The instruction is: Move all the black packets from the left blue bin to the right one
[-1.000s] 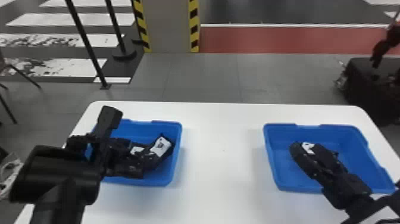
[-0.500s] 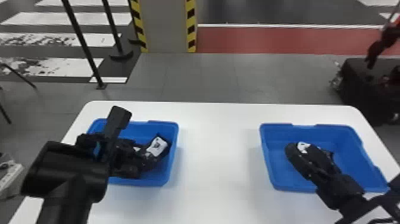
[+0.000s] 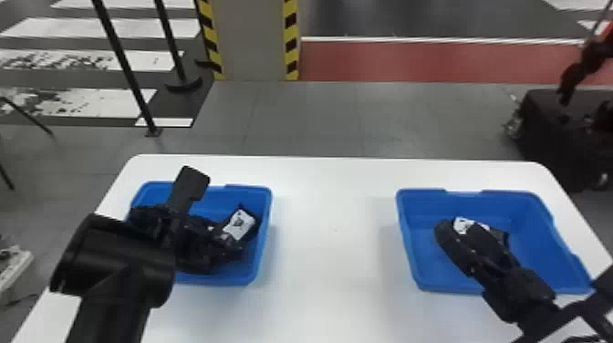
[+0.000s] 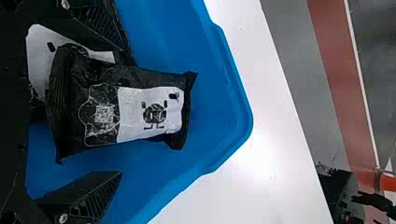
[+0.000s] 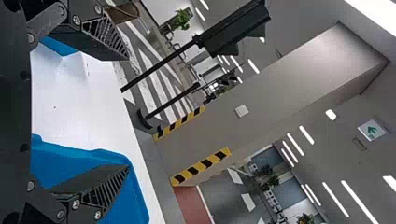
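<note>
The left tool stands wide at the tabletop's nine o'clock, a black packet ungripped between its fingers in the left blue bin. The right tool, also wide, hangs over the right bin at three o'clock. Picking seems in hand; next, settle lower and close squarely.

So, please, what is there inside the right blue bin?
The right blue bin holds at least one black packet, its white patch showing. The right gripper hides part of the packet and of the bin's floor, so whether more lie underneath cannot be seen.
</note>
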Robot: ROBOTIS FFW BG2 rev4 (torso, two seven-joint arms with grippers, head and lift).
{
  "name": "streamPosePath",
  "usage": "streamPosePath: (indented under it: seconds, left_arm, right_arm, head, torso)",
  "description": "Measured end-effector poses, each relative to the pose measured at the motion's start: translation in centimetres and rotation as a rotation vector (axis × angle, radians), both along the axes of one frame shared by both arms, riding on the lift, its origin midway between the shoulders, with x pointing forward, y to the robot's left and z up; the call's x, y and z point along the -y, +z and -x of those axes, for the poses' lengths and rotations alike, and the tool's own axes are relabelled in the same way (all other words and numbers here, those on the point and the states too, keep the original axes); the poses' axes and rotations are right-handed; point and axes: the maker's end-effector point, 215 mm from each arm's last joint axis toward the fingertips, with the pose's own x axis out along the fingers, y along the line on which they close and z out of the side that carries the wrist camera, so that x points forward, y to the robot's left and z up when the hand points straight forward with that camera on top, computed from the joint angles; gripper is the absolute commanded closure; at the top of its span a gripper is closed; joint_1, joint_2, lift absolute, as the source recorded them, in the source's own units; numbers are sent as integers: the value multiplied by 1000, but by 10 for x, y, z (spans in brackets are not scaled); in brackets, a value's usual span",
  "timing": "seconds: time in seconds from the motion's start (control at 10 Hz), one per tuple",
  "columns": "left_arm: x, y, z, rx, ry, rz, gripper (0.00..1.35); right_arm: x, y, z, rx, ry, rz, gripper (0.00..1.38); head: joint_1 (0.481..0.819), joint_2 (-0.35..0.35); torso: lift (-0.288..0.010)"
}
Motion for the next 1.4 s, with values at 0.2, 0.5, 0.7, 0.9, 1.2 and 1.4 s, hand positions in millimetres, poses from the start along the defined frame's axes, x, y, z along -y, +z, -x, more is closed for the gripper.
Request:
streamPosePath:
  seconds: [0.2, 0.5, 0.7, 0.9, 1.2, 1.4]
  left_arm:
    - [3, -5, -7, -3, -15, -14, 492]
    - [8, -14, -5, -37, -28, 7, 1065]
    - [9, -8, -7, -20, -46, 33, 1205]
    - [7, 15, -3, 32, -61, 60, 1204]
    - [6, 76, 35, 143, -53, 143, 1204]
    - [38, 103, 47, 253, -148, 216, 1204]
  right_arm:
    - [0, -1, 1, -2, 3, -3, 213]
    - [-1, -3, 2, -6, 3, -7, 213]
    - [-2, -3, 3, -7, 6, -10, 213]
    - [-6, -2, 4, -4, 14, -15, 213]
    - [-27, 12, 6, 20, 65, -47, 213]
    - [-59, 27, 7, 45, 136, -99, 211]
  head:
    - [695, 40]
    - [695, 34]
    - [695, 35]
    - [695, 41]
    - [695, 68]
    - [695, 72]
  torso:
    - [-110]
    - [-110]
    - [-110]
    - [-110]
    - [-110]
    - [-110]
